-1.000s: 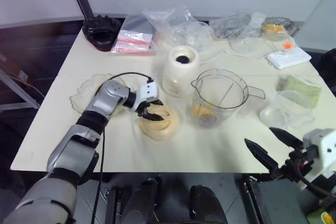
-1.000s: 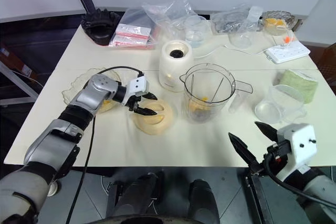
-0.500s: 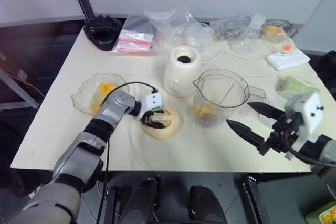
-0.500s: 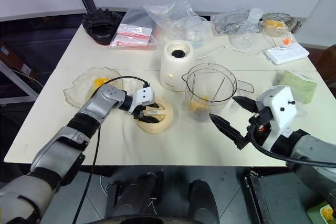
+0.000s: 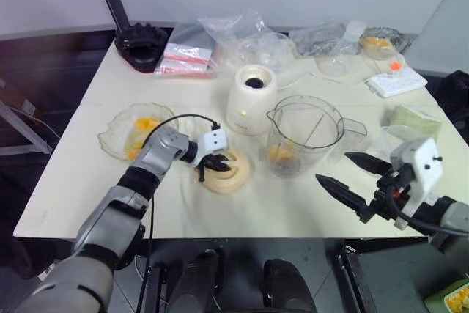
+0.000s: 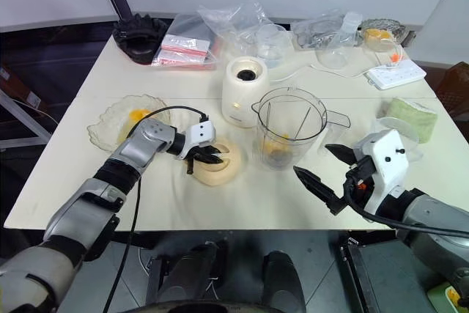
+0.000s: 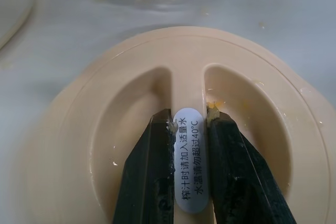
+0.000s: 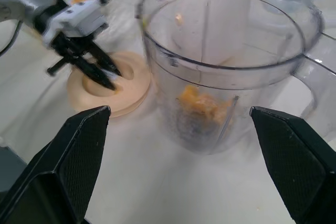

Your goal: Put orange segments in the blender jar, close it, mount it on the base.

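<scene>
The clear blender jar [image 5: 304, 133] stands upright and uncovered at mid-table, with orange segments [image 8: 202, 103] lying at its bottom. Behind it to the left stands the cream-white base [image 5: 253, 99]. A pale orange-cream round lid [image 5: 233, 177] lies flat left of the jar. My left gripper [image 7: 190, 115] is shut on the lid's raised middle ridge, one finger in each hollow. My right gripper [image 5: 333, 167] is open, at the jar's front right and pointing at it, holding nothing. More segments [image 5: 146, 122] lie in a ruffled glass bowl [image 5: 117, 141] at the left.
Along the back edge are a black object [image 5: 143, 45], plastic bags [image 5: 190, 53], a clear cup [image 5: 271, 49], a small bowl [image 5: 377, 40] and a white power strip [image 5: 396, 80]. A green cloth [image 5: 418, 119] and a clear cup [image 5: 396, 137] lie right of the jar.
My left gripper has come down onto the lid and closed on its middle ridge. My right gripper has come up from the table's front edge toward the jar, still open.
</scene>
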Available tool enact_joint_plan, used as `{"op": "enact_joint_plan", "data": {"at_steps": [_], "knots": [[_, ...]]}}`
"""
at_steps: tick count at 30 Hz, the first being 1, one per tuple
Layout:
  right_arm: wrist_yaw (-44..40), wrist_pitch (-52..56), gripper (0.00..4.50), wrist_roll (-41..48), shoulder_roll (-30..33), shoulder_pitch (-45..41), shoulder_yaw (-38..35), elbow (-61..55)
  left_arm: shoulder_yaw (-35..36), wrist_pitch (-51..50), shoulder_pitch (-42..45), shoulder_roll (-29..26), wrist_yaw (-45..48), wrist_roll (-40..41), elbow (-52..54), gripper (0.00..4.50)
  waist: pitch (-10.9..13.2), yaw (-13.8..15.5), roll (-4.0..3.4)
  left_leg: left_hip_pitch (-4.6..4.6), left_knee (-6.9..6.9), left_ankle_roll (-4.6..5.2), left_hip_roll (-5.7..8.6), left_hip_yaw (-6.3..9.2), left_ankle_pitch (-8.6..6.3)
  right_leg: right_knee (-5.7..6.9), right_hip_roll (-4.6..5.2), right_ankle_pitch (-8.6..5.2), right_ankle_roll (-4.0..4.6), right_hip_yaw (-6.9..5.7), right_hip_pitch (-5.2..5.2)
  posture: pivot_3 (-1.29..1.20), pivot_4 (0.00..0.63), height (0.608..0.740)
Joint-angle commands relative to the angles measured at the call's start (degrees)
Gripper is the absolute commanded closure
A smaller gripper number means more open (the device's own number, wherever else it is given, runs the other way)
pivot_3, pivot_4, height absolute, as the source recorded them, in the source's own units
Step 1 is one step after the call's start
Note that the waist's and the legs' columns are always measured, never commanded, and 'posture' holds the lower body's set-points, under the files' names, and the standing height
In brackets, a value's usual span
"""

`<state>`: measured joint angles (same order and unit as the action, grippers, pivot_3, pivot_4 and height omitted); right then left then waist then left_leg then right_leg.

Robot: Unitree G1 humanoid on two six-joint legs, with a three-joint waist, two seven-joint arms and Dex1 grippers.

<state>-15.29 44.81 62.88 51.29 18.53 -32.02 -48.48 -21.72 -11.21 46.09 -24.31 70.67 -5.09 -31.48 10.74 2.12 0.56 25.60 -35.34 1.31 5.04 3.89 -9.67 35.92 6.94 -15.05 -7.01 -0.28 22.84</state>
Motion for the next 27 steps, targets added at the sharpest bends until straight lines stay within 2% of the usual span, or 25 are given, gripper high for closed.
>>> {"op": "enact_joint_plan", "data": {"at_steps": [1,3,6,9,11,15,17,20,24,27], "knots": [[-1.4,-1.7,0.0,-2.7,-2.0,1.1,-0.2,0.6,3.4,-9.1,0.6,-4.4,2.6,3.2,14.9,4.21,0.0,0.0,0.0,0.02,0.03,0.01,0.0,0.0,0.01,0.02,-0.01,0.01,-0.01,0.0,0.05,0.0,0.15,0.74],[-2.1,-2.3,0.0,-4.5,-3.4,1.7,-0.1,1.8,4.6,-16.0,2.1,-8.0,4.7,5.1,22.8,4.21,0.0,0.0,-0.01,0.09,0.07,0.01,0.0,0.0,0.01,0.07,-0.03,0.01,-0.01,0.01,0.15,0.0,0.15,0.74],[-3.5,-3.3,0.0,-7.0,-5.3,2.1,1.0,3.4,6.8,-22.7,5.8,-11.4,6.4,8.5,29.3,4.21,0.0,0.1,-0.03,0.09,0.06,0.0,0.0,0.0,0.02,0.1,-0.07,-0.01,0.01,0.01,0.18,0.0,0.15,0.74],[-5.0,-4.2,0.0,-9.5,-6.9,1.8,3.1,4.9,8.8,-24.9,12.1,-14.0,9.4,12.3,31.8,4.21,0.0,0.1,-0.01,-0.02,0.02,-0.12,0.0,0.0,-0.05,0.07,-0.09,-0.02,0.02,-0.01,0.04,0.0,0.15,0.74],[-5.8,-4.8,0.0,-11.1,-7.7,1.1,4.2,6.0,9.4,-22.6,16.6,-14.7,11.1,13.7,29.4,4.21,0.0,0.0,-0.01,-0.08,0.01,-0.14,0.0,-0.01,-0.06,0.04,-0.09,-0.02,0.03,0.01,-0.04,0.0,0.15,0.74],[-6.5,-6.6,0.0,-14.4,-9.5,-0.5,5.8,8.4,9.8,-10.4,27.7,-11.8,11.2,12.7,13.3,4.21,0.0,0.2,-0.02,-0.15,0.03,-0.14,0.0,-0.02,-0.06,0.03,-0.09,-0.02,0.03,0.01,-0.06,0.0,0.15,0.74],[-6.2,-7.4,0.0,-16.0,-10.3,-1.6,6.1,9.2,9.7,-3.1,34.8,-8.2,12.1,12.3,1.4,4.21,0.0,0.2,0.0,-0.15,0.04,-0.11,0.0,-0.02,-0.03,0.05,-0.1,-0.02,0.02,-0.01,-0.04,0.0,0.15,0.74],[-5.7,-8.7,0.0,-19.0,-11.3,-3.5,6.6,10.9,10.1,2.2,42.6,-1.0,15.5,13.5,-13.1,4.21,0.1,0.2,0.1,-0.06,0.01,-0.01,0.06,-0.05,0.03,0.05,-0.14,-0.02,-0.03,-0.07,0.0,0.0,0.15,0.74],[-3.5,-10.3,0.0,-23.7,-13.1,-6.3,7.6,12.9,8.9,10.4,47.6,7.7,16.1,10.1,-28.6,4.21,0.1,0.1,0.17,-0.03,-0.02,0.17,0.17,-0.22,-0.06,0.03,-0.05,-0.02,-0.41,-0.01,-0.04,0.0,0.15,0.74],[-1.9,-11.0,0.0,-25.9,-14.9,-7.7,8.6,12.9,9.1,13.4,50.0,12.5,15.2,7.9,-35.8,4.21,0.2,-0.1,0.18,-0.02,0.0,0.18,0.15,-0.26,-0.06,0.15,-0.06,0.05,-0.61,0.01,0.07,0.0,0.15,0.74]]}}
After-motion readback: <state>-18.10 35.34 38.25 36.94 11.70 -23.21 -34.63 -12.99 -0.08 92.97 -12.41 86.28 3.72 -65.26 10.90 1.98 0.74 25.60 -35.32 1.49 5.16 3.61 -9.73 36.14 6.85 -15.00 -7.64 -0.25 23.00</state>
